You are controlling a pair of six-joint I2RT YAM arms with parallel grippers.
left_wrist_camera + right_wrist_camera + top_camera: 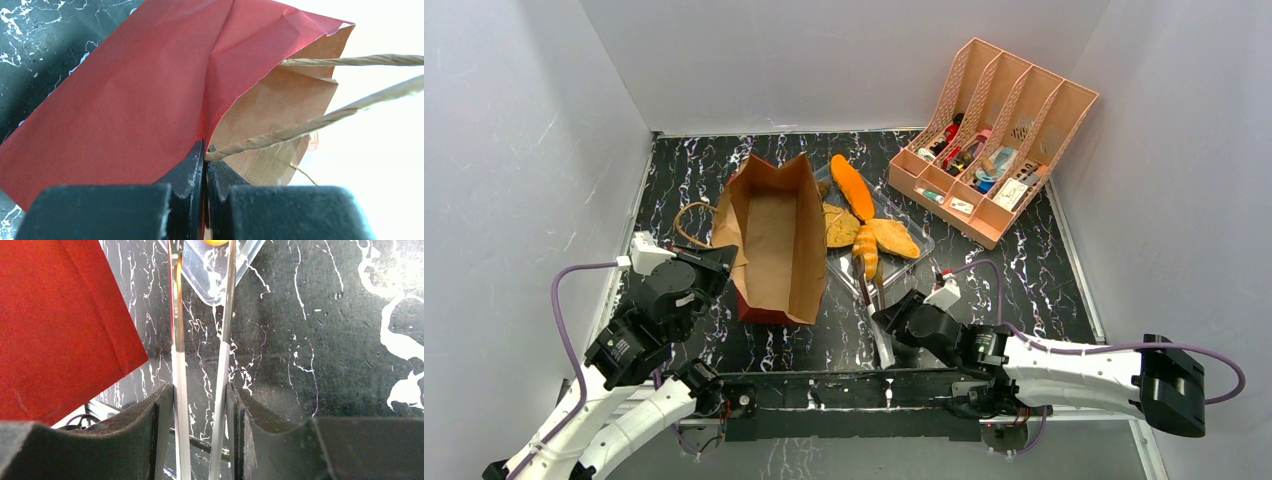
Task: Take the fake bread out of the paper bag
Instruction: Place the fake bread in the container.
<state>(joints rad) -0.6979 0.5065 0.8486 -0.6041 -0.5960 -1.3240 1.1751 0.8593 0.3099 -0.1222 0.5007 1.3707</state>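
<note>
closest in, the left tool (720, 262) is pinched tight on the near left rim of the paper bag (769, 235); its wrist camera shows both fingers (192, 167) pressed together over the red wall, right where a twisted paper handle (320, 122) comes away. on the other side the right tool (887, 322) sits low over the black marbled desk (1024, 275), its jaws narrowed on a pair of metal tongs (871, 295), one silver leg against each finger (162, 412). the tongs point away from the arms, just beside the bag's red flank, up to the near corner of a clear tray (921, 240). whether their tips actually nip anything i cannot tell; they end at an orange striped piece there. the bag gapes upward, brown kraft inside, the gripped rim's loop handle sticking out at its left. the fake bread (854, 187) is all out in the tray, just right of the bag: the long orange loaf farthest back, tan flat pieces in the middle, the striped one nearest. farther off, back right, a pink file rack (999, 120) holds small oddments.
</note>
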